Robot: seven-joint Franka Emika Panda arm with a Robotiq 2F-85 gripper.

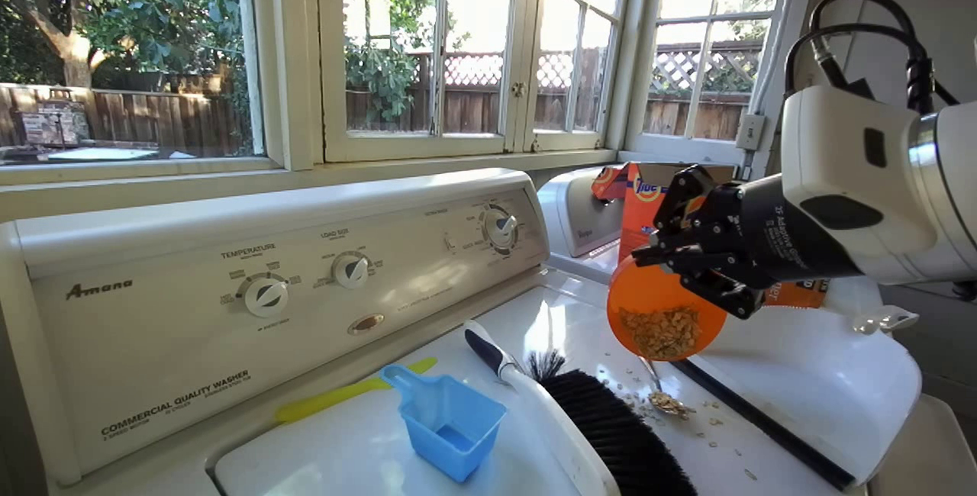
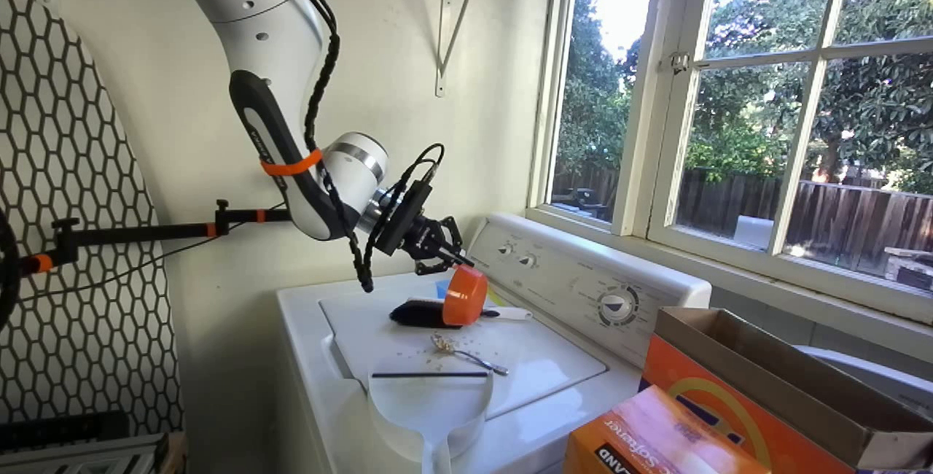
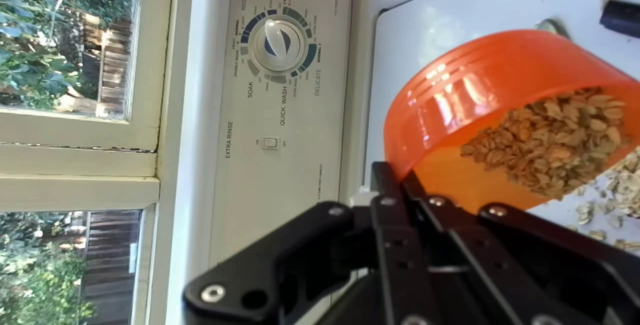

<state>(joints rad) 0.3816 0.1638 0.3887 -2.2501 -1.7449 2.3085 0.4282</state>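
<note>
Pinching the rim of a tilted orange bowl point(image 1: 658, 291) of oat flakes point(image 1: 662, 334), the gripper point(image 1: 645, 255) holds it above a washing machine point(image 1: 305, 343) in an exterior view; a blue scoop point(image 1: 452, 421) sits on the lid point(image 1: 343, 454). In an exterior view, a spoon point(image 2: 481, 362) of flakes lies near a white dustpan point(image 2: 426, 405), windows point(image 2: 820, 65) behind the control panel point(image 2: 557, 270). In the wrist view the bowl looks glossy, its flakes heaped to one side.

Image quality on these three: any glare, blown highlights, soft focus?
In both exterior views, parts of the windows burn out to white; in an exterior view, bright glare sits on the washer top; in the wrist view, shiny highlights mark the wall of the orange cup, and the black pincer, close to the lens, looks slightly soft.
</note>
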